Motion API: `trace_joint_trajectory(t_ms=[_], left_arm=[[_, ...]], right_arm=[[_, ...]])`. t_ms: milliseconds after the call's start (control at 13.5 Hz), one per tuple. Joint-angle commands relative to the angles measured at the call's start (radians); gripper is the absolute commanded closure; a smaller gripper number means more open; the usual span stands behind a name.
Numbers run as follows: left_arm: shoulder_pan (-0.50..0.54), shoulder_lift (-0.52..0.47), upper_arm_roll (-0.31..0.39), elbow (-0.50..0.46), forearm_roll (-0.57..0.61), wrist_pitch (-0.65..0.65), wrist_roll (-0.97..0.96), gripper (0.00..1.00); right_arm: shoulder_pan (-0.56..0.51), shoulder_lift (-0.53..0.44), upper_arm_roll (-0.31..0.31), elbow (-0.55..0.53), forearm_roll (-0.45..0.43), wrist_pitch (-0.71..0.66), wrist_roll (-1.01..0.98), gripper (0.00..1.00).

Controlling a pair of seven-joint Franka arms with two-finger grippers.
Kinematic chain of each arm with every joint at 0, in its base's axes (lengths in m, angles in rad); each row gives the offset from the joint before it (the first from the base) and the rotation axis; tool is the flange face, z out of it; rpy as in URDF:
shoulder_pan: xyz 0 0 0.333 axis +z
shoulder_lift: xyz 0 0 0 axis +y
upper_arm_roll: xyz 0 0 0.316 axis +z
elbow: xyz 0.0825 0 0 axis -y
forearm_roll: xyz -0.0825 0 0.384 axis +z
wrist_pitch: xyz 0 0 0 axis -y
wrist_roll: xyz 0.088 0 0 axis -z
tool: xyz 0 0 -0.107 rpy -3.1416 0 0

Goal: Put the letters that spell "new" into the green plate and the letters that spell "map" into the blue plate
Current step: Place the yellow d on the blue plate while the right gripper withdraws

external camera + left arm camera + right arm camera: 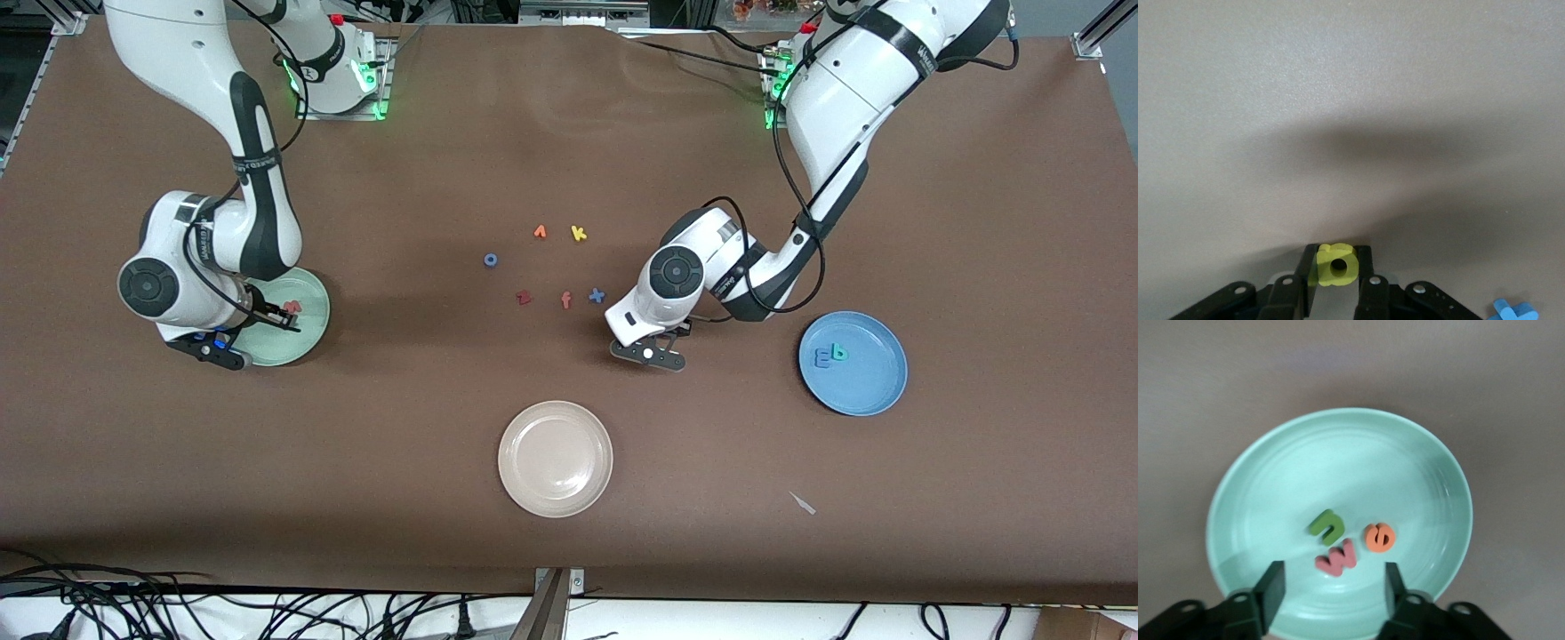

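The green plate (307,333) lies at the right arm's end of the table. In it are the green n (1327,526), the red-pink w (1338,557) and the orange e (1379,537). My right gripper (1335,587) hangs open just over the plate (1338,467), next to the w, holding nothing. My left gripper (1337,280) is shut on the yellow a (1337,265), low over bare table close to the blue x (1513,311). The blue plate (867,382) holds the blue m (823,356) and the teal p (838,352).
A cream-white plate (556,458) sits nearest the front camera. Loose letters lie mid-table: an orange v-shape (540,232), a yellow k (579,233), a blue o (490,260), a dark red z (524,298) and a pink-red f (566,300). A small pale scrap (803,503) lies near the front edge.
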Motion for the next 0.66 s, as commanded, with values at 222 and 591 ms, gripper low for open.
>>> trace_joint_trajectory(t_ms=[222,591], left_arm=[[0.131,-0.112,-0.019,0.019,-0.011,-0.2,0.154,1.0],[0.313,-0.185,-0.029,0.025,-0.033,-0.404,0.461,1.0]], right_arm=[[0.011,-0.116,-0.011,0.274,-0.001,-0.199,-0.043,0.0],[-0.014,-0.093,-0.013,0.547,-0.022,-0.296,-0.048,0.0]])
